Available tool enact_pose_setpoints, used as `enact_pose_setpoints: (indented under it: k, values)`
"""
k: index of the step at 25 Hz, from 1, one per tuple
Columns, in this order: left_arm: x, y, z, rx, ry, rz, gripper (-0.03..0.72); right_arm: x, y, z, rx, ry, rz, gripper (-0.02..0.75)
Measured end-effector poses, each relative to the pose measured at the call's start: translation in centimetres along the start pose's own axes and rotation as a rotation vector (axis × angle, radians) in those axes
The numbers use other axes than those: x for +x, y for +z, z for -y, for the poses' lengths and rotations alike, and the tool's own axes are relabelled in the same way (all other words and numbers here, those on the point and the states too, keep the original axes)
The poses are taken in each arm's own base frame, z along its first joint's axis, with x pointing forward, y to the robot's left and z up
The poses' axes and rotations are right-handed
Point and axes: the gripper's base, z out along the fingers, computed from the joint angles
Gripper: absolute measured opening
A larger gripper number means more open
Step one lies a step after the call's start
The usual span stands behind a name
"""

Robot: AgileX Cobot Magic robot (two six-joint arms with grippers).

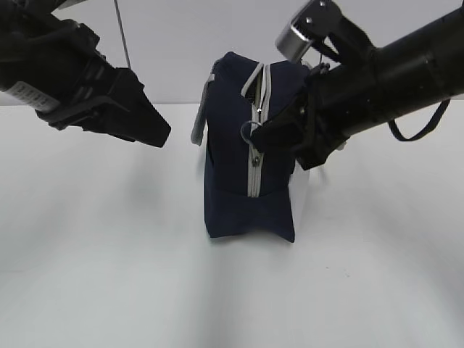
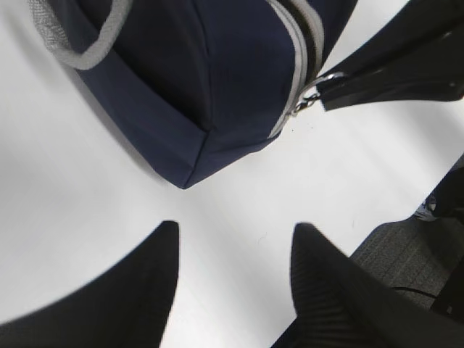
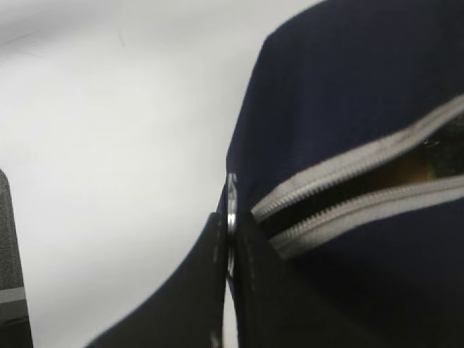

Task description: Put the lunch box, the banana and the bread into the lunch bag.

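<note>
1. Exterior view: one navy fabric lunch bag (image 1: 243, 167) with grey zipper (image 1: 255, 156) stands on a plain white table (image 1: 94, 254); left gripper (image 1: 156, 130) hovers at nine o'clock, right gripper (image 1: 262, 136) at three.
2. Left wrist view: two black fingers (image 2: 130, 290) apart, gripping nothing; bag at twelve o'clock.
3. Right wrist view: jaws clamped together on the one metal ring pull (image 3: 231, 205); zipper partly open at three o'clock.
</note>
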Motion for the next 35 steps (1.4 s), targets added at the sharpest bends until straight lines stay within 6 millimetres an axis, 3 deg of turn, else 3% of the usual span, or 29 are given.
enact_pose_setpoints:
  k: [9,18,28,35]
  values:
    - [-0.1,0.0,0.0,-0.005,0.055,0.016,0.361,-2.7,-2.0,0.7,0.061,-0.061,0.042,-0.016]
    - [-0.9,0.2,0.3,0.042,0.107,0.097,0.361,-3.4,-2.4,1.9,0.189,-0.037,0.075,-0.016]
    - [-2.4,4.3,-0.2,0.178,0.047,0.190,0.480,-3.2,-2.0,2.2,0.193,-0.003,0.075,-0.016]
    - [-2.7,6.4,-1.2,0.159,0.045,0.217,0.498,-3.2,-2.0,2.2,0.193,-0.003,0.075,-0.016]
